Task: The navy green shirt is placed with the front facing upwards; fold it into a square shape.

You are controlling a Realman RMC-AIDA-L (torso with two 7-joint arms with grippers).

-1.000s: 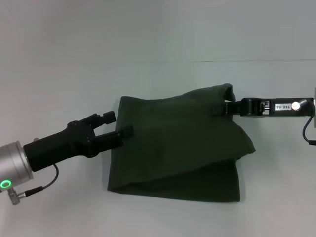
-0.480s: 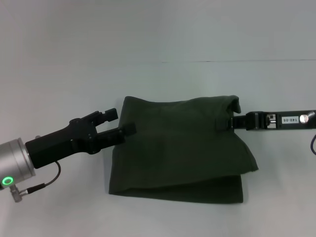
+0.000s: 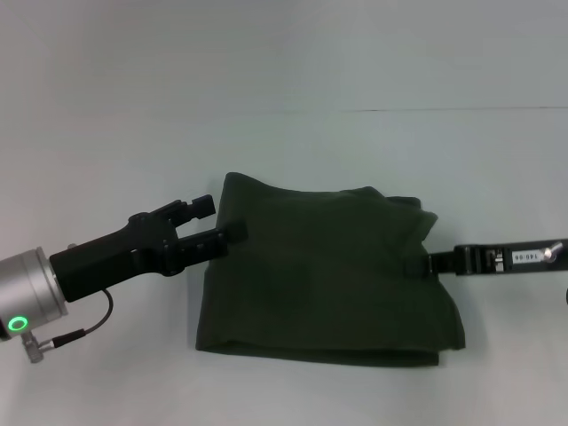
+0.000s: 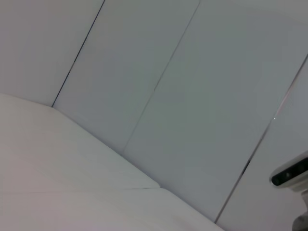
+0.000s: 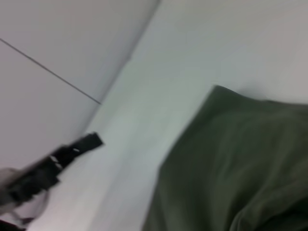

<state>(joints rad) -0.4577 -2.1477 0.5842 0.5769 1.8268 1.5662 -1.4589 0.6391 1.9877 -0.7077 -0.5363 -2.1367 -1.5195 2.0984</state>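
The navy green shirt (image 3: 324, 275) lies folded into a rough rectangle in the middle of the white table, plain green side up, with its far right corner still bunched. My left gripper (image 3: 218, 222) is open at the shirt's far left edge, and its lower finger (image 3: 229, 234) hovers over the cloth. My right gripper (image 3: 426, 262) reaches in low from the right, seen edge-on, and appears shut on the shirt's right edge. In the right wrist view the shirt (image 5: 231, 163) fills the near side and the left gripper (image 5: 72, 150) shows farther off.
The white table (image 3: 284, 151) runs on all sides of the shirt, with a thin seam line across its far part. The left wrist view shows mostly the tabletop and pale wall panels (image 4: 183, 96).
My right gripper has moved right and toward me, lowering the lifted upper layer until it lies nearly flat over the lower one. The left gripper has hardly moved.
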